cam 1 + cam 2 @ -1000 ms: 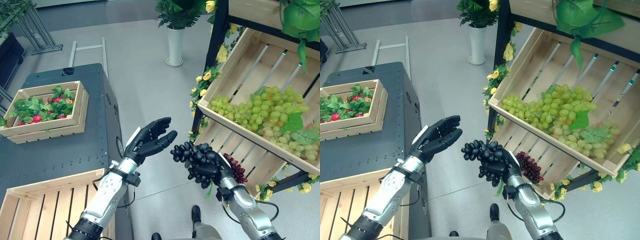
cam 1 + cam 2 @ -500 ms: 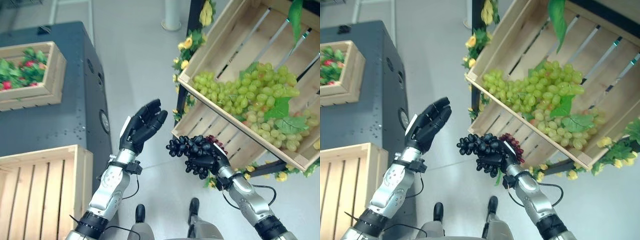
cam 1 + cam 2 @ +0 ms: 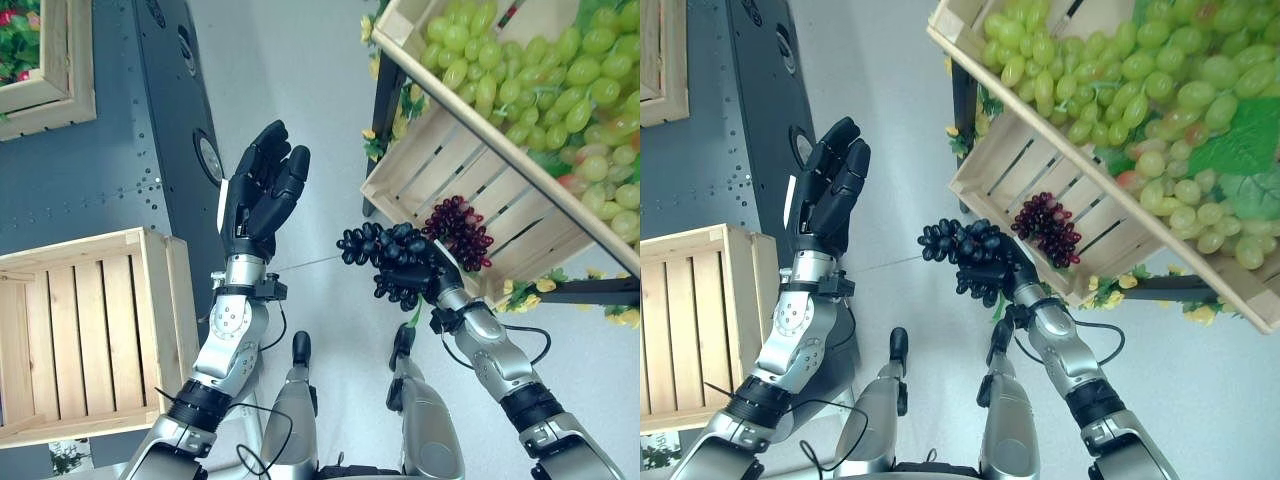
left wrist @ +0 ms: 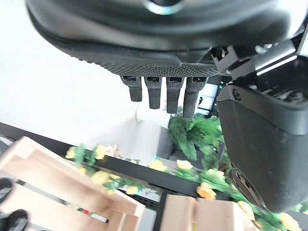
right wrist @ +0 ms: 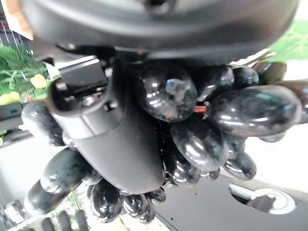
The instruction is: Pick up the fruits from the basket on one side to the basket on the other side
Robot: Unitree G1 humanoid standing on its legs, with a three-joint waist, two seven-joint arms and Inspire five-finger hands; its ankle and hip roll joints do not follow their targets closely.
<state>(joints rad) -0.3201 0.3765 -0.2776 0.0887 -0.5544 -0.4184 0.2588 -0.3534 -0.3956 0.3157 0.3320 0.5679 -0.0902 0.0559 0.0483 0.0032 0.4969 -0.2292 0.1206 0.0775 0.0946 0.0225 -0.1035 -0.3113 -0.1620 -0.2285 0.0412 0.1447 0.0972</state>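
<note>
Black grapes (image 3: 375, 245) farther from left hand (image 3: 262, 190) now

Two robot hands: the left robot hand (image 3: 262, 196) with fingers straight, the right robot hand (image 3: 412, 276) curled round a bunch.

Three kinds of grape, one lot of each: one black grape bunch (image 3: 372, 246) in the right robot hand, one dark red grape bunch (image 3: 458, 229) in the lower shelf crate (image 3: 420, 171), and one heap of green grapes (image 3: 520, 75) in the upper shelf crate (image 3: 398, 18).

Four wooden crates in all: those two on the rack, one slatted crate (image 3: 85, 330) on the left, and one crate of strawberries and leaves (image 3: 52, 60) on the dark tabletop (image 3: 110, 170).
</note>
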